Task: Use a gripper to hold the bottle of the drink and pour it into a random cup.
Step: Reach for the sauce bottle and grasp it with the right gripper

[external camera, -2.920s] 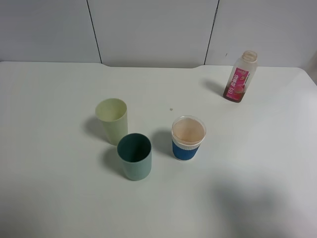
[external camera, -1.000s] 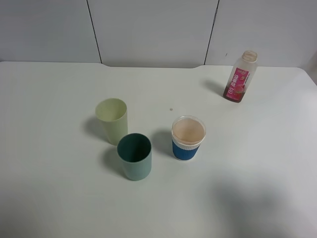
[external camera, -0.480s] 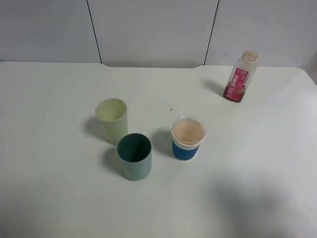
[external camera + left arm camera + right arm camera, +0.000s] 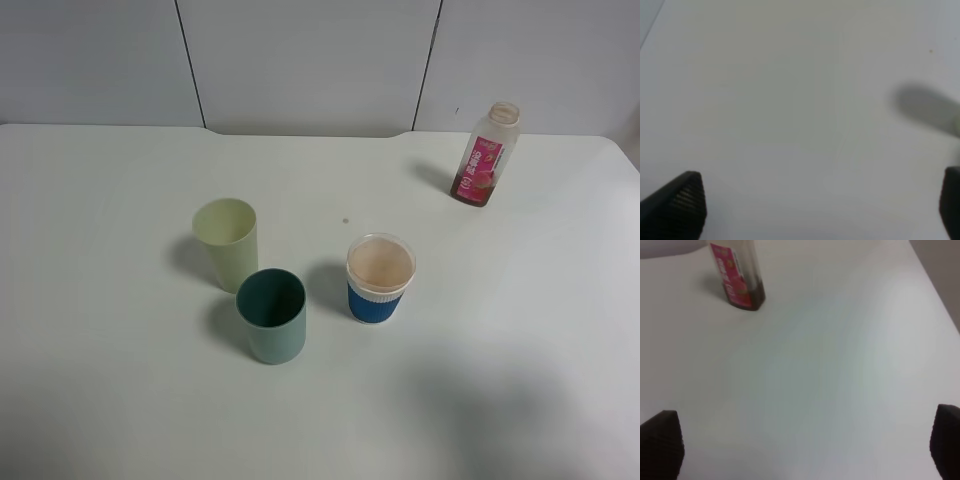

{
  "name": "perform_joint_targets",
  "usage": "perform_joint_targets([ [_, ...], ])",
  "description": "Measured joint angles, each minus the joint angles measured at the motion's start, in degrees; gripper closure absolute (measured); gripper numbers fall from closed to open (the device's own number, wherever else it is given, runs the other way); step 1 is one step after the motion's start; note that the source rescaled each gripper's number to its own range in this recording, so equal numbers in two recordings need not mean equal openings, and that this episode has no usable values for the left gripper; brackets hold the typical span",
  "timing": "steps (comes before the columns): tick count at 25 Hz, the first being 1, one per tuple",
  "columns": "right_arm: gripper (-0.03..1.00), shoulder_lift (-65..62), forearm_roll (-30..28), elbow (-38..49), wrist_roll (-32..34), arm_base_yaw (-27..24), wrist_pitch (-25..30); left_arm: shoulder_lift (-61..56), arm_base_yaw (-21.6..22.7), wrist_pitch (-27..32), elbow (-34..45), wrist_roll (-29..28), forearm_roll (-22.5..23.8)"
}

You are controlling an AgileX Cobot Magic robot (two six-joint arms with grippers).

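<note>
At the far right of the table (image 4: 120, 400), the bottle (image 4: 487, 155) stands upright, well ahead of the right gripper (image 4: 804, 442), whose fingers (image 4: 660, 445) are spread wide, touching neither; the left gripper (image 4: 817, 202) also stands wide apart.

label (image 4: 479, 167) on bottle (image 4: 488, 140), print too blurred to read

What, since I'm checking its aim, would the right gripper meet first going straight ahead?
Probably the table: the right gripper is open, and the bottle sits to one side of its line, though depth is unclear.
</note>
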Motion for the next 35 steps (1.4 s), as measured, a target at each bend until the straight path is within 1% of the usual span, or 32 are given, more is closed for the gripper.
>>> perform_joint_targets([
  [3, -0.03, 0.0, 1.3, 0.0, 0.0, 0.0, -0.4, 0.0, 0.0, 0.0, 0.0, 0.0, 0.0],
  [7, -0.03, 0.0, 1.5, 0.0, 0.0, 0.0, -0.7, 0.0, 0.0, 0.0, 0.0, 0.0, 0.0],
  [10, -0.03, 2.2, 0.9, -0.2, 0.5, 0.0, -2.1, 0.0, 0.0, 0.0, 0.0, 0.0, 0.0],
  [12, -0.03, 5.6, 0.1, -0.6, 0.6, 0.0, -3.9, 0.0, 0.0, 0.0, 0.0, 0.0, 0.0],
  [20, -0.03, 25.0, -2.8, -0.8, 0.6, 0.0, -16.1, 0.0, 0.0, 0.0, 0.0, 0.0, 0.0],
  [25, -0.03, 36.2, -2.8, -0.8, 0.4, 0.0, -25.3, 0.0, 0.0, 0.0, 0.0, 0.0, 0.0],
  [35, -0.03, 52.8, -3.0, -0.8, 0.4, 0.0, -40.5, 0.0, 0.0, 0.0, 0.0, 0.0, 0.0],
])
